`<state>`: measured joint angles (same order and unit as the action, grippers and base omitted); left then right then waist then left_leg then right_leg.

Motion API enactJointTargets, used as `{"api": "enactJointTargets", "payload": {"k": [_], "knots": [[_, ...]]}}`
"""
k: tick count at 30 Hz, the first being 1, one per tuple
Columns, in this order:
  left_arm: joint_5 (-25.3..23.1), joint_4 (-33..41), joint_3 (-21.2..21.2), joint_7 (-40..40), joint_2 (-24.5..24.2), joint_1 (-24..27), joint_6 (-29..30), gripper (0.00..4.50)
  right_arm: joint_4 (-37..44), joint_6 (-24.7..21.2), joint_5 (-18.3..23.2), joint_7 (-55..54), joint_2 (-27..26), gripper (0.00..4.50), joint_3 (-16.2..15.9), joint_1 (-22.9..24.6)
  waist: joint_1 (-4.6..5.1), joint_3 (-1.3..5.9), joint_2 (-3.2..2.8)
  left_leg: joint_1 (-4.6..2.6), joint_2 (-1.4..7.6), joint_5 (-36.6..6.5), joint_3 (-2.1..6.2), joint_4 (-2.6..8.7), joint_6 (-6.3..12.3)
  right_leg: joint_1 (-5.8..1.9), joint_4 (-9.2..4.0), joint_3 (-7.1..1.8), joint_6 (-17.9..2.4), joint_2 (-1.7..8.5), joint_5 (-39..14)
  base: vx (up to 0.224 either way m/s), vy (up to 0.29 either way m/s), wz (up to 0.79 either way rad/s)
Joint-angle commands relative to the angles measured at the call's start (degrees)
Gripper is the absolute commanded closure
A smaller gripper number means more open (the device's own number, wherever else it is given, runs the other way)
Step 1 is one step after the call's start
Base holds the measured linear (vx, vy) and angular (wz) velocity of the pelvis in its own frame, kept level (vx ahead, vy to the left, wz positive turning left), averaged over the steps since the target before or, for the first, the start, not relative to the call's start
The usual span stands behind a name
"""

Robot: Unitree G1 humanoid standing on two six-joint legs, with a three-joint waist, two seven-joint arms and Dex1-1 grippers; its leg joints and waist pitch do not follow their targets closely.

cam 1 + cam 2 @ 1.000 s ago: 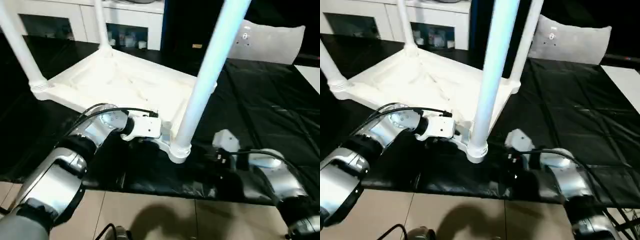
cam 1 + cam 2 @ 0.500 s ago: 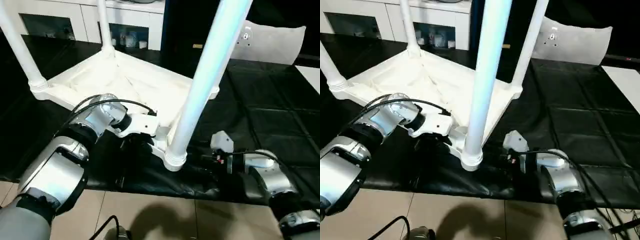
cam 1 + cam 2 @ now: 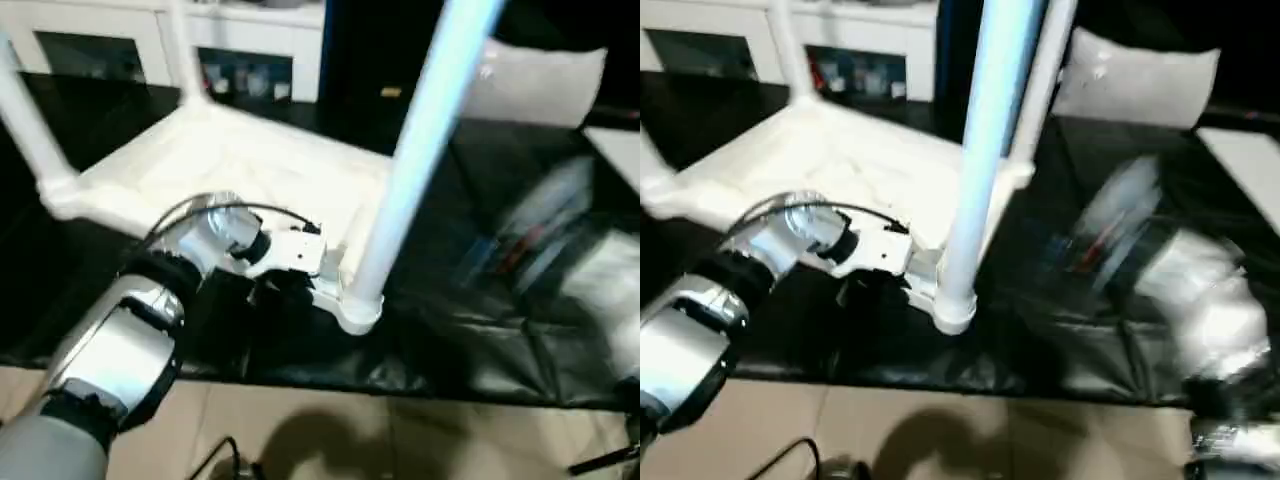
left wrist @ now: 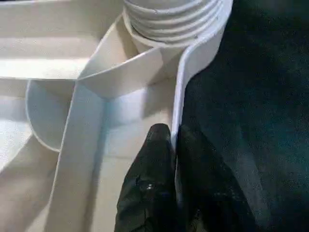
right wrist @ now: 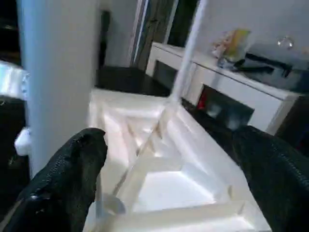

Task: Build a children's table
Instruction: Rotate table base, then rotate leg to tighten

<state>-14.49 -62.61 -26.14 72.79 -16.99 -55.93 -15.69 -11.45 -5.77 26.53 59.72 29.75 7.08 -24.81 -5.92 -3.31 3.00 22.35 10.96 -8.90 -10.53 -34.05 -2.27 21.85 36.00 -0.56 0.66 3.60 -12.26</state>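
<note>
**Left gripper clamps the rim as the right arm swings up**

Since a second ago, the left gripper (image 4: 173, 159) has shut down onto the tabletop's side rim (image 4: 179, 104), and the right arm (image 3: 1200, 290) has lifted off the black work table (image 3: 500, 330) into a blurred sweep.

On the left, the children's table (image 3: 240, 165) lies upside down on the black cover, its ribbed underside facing up. The left gripper's black fingers (image 4: 149, 179) pinch the thin rim just beside the near corner socket (image 3: 358, 305). The near leg (image 3: 415, 160) stands upright in that socket, its threaded collar (image 4: 174, 19) seated in it.

On the right, the right gripper (image 5: 169, 188) stands wide open and holds nothing; the leg (image 5: 58, 82) rises just beside one finger.

To do this step well, I judge the left grip should hold the top steady while the right jaws close squarely around the leg for turning.

No containers are in play; the cabinet (image 3: 150, 45) behind holds small items too blurred to name.
</note>
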Motion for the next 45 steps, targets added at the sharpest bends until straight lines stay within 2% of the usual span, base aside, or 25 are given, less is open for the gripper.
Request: {"api": "enactJointTargets", "payload": {"k": [1, 3, 6, 7, 9, 11, 16, 18, 21, 23, 24, 26, 28, 29, 31, 34, 37, 38, 40, 42, 43, 45], "knots": [[2.7, -0.8, 3.0, -4.5, 0.5, 1.1, 3.4, 4.50, -1.2, -0.4, -0.4, -0.5, 0.3, 0.00, -0.1, 0.8, -0.37, 3.73, 0.27, -1.96, 2.06, -18.0, 0.80, 4.18, -0.23, -1.13, -4.93, -0.58, -14.1, 4.17, -12.8, 0.000, 0.000, 0.00], [3.4, -0.4, 4.1, -6.6, 1.2, 1.9, 5.0, 4.50, -0.9, -0.1, -1.4, 0.3, 0.4, 0.00, -0.8, 1.3, -0.21, 3.89, 0.39, -1.43, 1.91, -15.6, 0.76, 4.20, 0.55, -1.53, -4.53, -0.42, -14.0, 4.03, -8.9, 0.000, 0.000, 0.00], [3.7, 0.0, 5.1, -9.3, 1.9, 2.7, 6.3, 4.50, 0.5, -1.0, -2.0, -0.1, 0.8, 0.00, -1.7, 2.5, -0.02, 3.81, 0.32, -1.64, 1.96, -15.2, 0.51, 4.02, 1.58, -1.40, -4.52, -0.25, -14.2, 4.10, -6.8, 0.000, 0.000, 0.00], [3.8, 0.3, 5.9, -12.4, 2.5, 3.6, 7.9, 4.50, 3.5, -3.7, -2.6, -2.1, 1.6, 0.00, -2.4, 4.1, 0.12, 3.89, 0.31, -1.47, 1.94, -14.1, 0.50, 3.95, 2.39, -1.53, -4.50, -0.22, -14.4, 4.19, -5.8, 0.000, 0.000, 0.00], [4.1, 0.9, 6.3, -13.5, 2.8, 4.4, 7.8, 4.50, 4.7, -5.7, -3.8, -4.0, 2.2, 0.00, -2.8, 4.7, 0.13, 3.64, 0.32, -1.47, 1.98, -13.6, 0.52, 4.11, 2.67, -1.55, -4.64, -0.24, -14.0, 4.07, -6.0, 0.000, 0.000, 0.00], [4.7, 3.4, 6.7, -12.8, 3.1, 6.5, 6.4, 4.50, 5.1, -7.8, -6.0, -6.3, 2.9, 0.00, -3.9, 5.3, 0.15, 3.67, 0.34, -1.59, 2.04, -13.5, 0.52, 4.16, 2.46, -1.48, -4.85, -0.27, -13.6, 4.23, -7.0, 0.000, 0.000, 0.00], [5.8, 8.4, 6.4, -9.5, 2.9, 9.9, 2.8, 4.50, 4.1, -7.2, -9.1, -6.2, 3.4, 0.00, -6.1, 5.8, 0.33, 3.56, 0.32, -1.60, 2.23, -15.4, 0.52, 4.41, 1.57, -1.28, -5.09, -0.33, -12.6, 4.23, -9.7, 0.000, 0.000, 0.00], [6.8, 10.7, 6.5, -8.0, 2.8, 11.4, 1.8, 4.50, 3.8, -6.8, -10.0, -6.0, 3.4, 0.00, -7.0, 6.1, 0.25, 3.68, 0.16, -1.73, 2.34, -14.5, 0.47, 4.41, 1.81, -1.22, -4.91, -0.32, -13.0, 4.16, -7.0, 0.000, 0.000, 0.00], [8.7, 14.5, 7.0, -5.4, 2.5, 13.9, 2.6, 4.50, 3.4, -6.5, -10.4, -5.7, 3.0, 0.00, -7.6, 6.4, 0.24, 3.85, 0.38, -1.63, 2.35, -11.9, 0.30, 4.19, 3.01, -1.41, -4.37, -0.25, -13.9, 4.18, -2.3, 0.000, 0.000, 0.00], [8.9, 15.3, 7.0, -5.0, 2.0, 14.6, 2.8, 4.50, 3.4, -6.6, -10.2, -5.6, 2.8, 0.00, -7.7, 6.5, 0.23, 3.72, 0.34, -1.67, 2.31, -12.0, 0.22, 4.20, 3.43, -1.32, -4.56, -0.27, -13.7, 4.22, -3.0, 0.000, 0.000, 0.00], [8.7, 16.1, 6.8, -5.2, 1.2, 15.2, 3.0, 4.50, 3.9, -7.2, -10.0, -5.6, 2.7, 0.00, -7.9, 6.8, 0.30, 3.60, 0.75, -1.69, 2.34, -12.6, 0.17, 4.23, 3.27, -1.28, -4.74, -0.24, -13.3, 4.23, -4.6, 0.000, 0.000, 0.00], [8.5, 17.7, 6.8, -5.6, -0.2, 16.1, 3.0, 4.50, 5.4, -8.2, -9.0, -5.0, 2.8, 0.00, -8.5, 7.7, 0.35, 3.43, 0.48, -1.65, 2.45, -12.7, 0.24, 4.39, 3.01, -1.23, -4.78, -0.26, -12.8, 4.31, -6.3, 0.000, 0.000, 0.00], [8.9, 19.6, 7.3, -5.3, -1.0, 17.0, 3.4, 4.50, 6.2, -8.2, -9.1, -5.4, 2.5, 0.00, -8.8, 8.5, 0.59, 3.43, 0.56, -1.55, 2.41, -13.0, 0.31, 4.49, 2.66, -1.30, -4.83, -0.22, -12.3, 4.25, -6.9, 0.000, 0.000, 0.00], [10.3, 23.1, 8.2, -3.9, -1.6, 18.6, 5.2, 4.50, 6.8, -9.7, -8.2, -4.7, 2.0, 0.00, -9.1, 9.5, 0.66, 3.37, 0.46, -1.58, 2.44, -13.3, 0.30, 4.55, 2.51, -1.20, -4.94, -0.26, -12.1, 4.29, -7.4, 0.000, 0.000, 0.00], [10.6, 24.0, 8.5, -3.5, -1.7, 19.0, 5.7, 4.50, 7.0, -10.2, -7.8, -4.4, 1.9, 0.00, -9.1, 9.8, 0.90, 3.38, 0.43, -1.63, 2.43, -13.4, 0.26, 4.58, 2.42, -1.11, -4.89, -0.27, -12.2, 4.11, -7.5, 0.000, 0.000, 0.00], [12.4, 26.0, 10.1, -4.8, -0.9, 20.0, 8.2, 4.50, 7.2, -8.2, -8.6, -4.9, 0.9, 0.00, -9.1, 11.1, 0.79, 3.34, 0.36, -1.66, 2.52, -13.4, 0.21, 4.62, 2.03, -1.00, -4.87, -0.29, -12.2, 4.17, -7.6, 0.000, 0.000, 0.00], [13.9, 26.0, 10.8, -4.9, 0.5, 19.8, 13.5, 4.50, 7.6, -7.0, -9.3, -3.9, 1.2, 0.00, -10.1, 12.0, 0.71, 3.42, 0.37, -1.69, 2.38, -13.0, 0.12, 4.56, 1.99, -1.04, -4.83, -0.28, -12.4, 4.08, -6.7, 0.000, 0.000, 0.00], [13.8, 25.9, 10.8, -5.3, 0.5, 19.7, 13.7, 4.05, 7.6, -7.6, -9.2, -3.3, 1.5, 0.00, -10.4, 12.1, 0.76, 3.35, 0.45, -1.62, 2.34, -13.2, 0.15, 4.59, 2.15, -1.08, -4.92, -0.28, -12.3, 4.08, -7.2, 0.000, 0.000, 0.00], [13.5, 25.9, 10.5, -5.7, 0.5, 19.6, 13.8, 3.93, 8.5, -10.0, -8.1, -1.5, 2.5, 0.00, -11.2, 12.5, 0.78, 3.34, 0.39, -1.61, 2.37, -13.6, 0.20, 4.60, 2.17, -1.12, -5.03, -0.31, -11.9, 4.15, -8.2, 0.000, 0.000, 0.00], [13.1, 26.2, 10.3, -6.2, 0.6, 19.6, 13.8, 3.87, 8.8, -9.9, -7.9, -0.6, 2.9, 0.00, -11.5, 12.7, 0.62, 3.35, 0.37, -1.72, 2.46, -13.9, 0.16, 4.57, 2.20, -1.09, -5.09, -0.35, -12.2, 4.17, -8.2, 0.000, 0.000, 0.00], [12.7, 26.7, 10.2, -6.6, 0.6, 19.8, 14.0, 3.57, 8.8, -9.5, -8.0, -0.5, 2.9, 0.00, -11.5, 12.7, 0.60, 3.34, 0.35, -1.72, 2.48, -14.1, 0.16, 4.58, 2.07, -1.01, -5.13, -0.33, -12.2, 4.15, -8.1, 0.000, 0.000, 0.00], [12.0, 27.0, 9.7, -6.5, 0.6, 19.9, 14.7, 3.57, 8.6, -9.3, -8.3, -1.1, 2.6, 0.00, -11.3, 12.7, 0.60, 3.54, 0.41, -1.73, 2.50, -13.5, 0.20, 4.54, 2.01, -1.13, -4.93, -0.29, -12.0, 4.16, -7.2, 0.000, 0.000, 0.00]]}}
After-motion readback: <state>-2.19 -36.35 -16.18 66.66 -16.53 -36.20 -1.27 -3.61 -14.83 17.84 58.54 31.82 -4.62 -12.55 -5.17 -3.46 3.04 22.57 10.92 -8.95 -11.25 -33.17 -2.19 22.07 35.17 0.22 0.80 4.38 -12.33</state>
